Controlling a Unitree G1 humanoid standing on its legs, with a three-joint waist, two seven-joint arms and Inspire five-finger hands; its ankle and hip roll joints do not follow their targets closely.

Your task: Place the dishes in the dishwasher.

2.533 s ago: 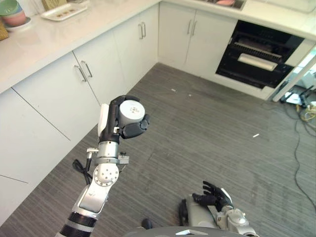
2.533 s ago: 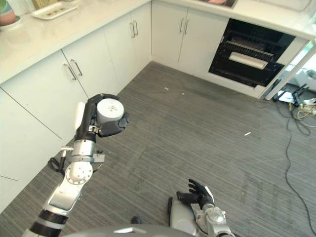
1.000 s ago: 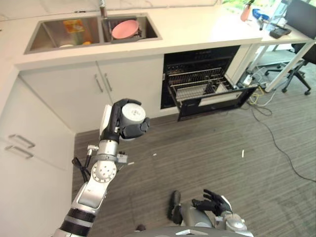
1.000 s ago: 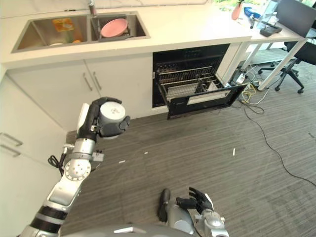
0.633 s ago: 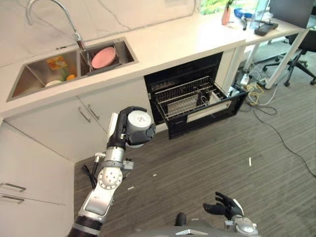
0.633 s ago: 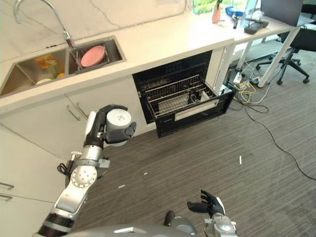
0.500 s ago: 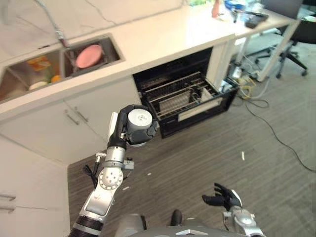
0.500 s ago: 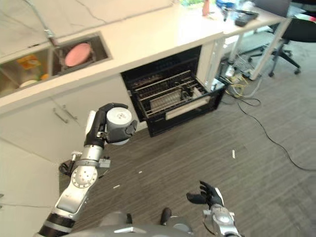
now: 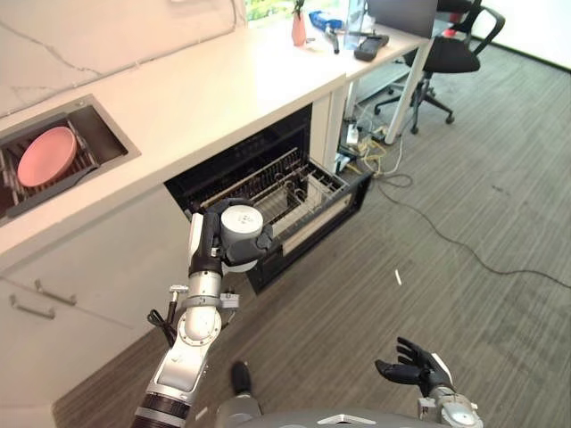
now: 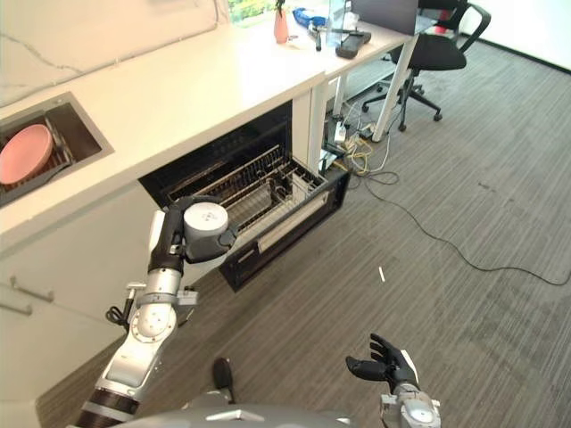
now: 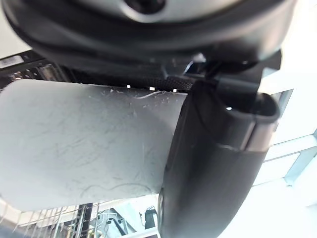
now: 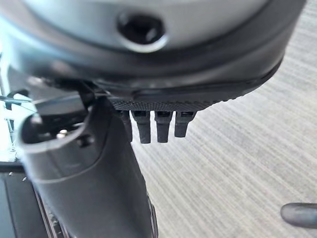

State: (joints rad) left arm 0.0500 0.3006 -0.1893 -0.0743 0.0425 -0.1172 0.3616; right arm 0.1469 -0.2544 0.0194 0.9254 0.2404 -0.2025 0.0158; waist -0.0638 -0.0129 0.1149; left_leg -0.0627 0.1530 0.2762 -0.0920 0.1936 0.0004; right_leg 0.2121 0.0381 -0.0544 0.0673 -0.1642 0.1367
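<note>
My left hand (image 9: pixel 209 245) is raised in front of me, its fingers curled round a pale grey cup (image 9: pixel 239 221) whose flat round end faces up. In the left wrist view the cup (image 11: pixel 84 144) lies against the palm with the thumb (image 11: pixel 218 163) across it. Just beyond the cup stands the open dishwasher (image 9: pixel 308 227), its wire rack (image 9: pixel 285 189) pulled out with a few dark items in it. A pink plate (image 9: pixel 46 156) leans in the sink (image 9: pixel 107 147) at the left. My right hand (image 9: pixel 416 368) hangs low over the floor, fingers (image 12: pixel 158 124) straight, holding nothing.
A white counter (image 9: pixel 196 94) runs above the dishwasher. Farther right a desk (image 9: pixel 393 36) carries a pink vase and dark items, with a black office chair (image 9: pixel 451 49) beside it. Cables (image 9: pixel 428 227) trail across the grey floor.
The whole picture has swung from the corner cabinets past the sink to the dishwasher, so the camera moved. The left hand still holds the cup up; the right hand stays low.
</note>
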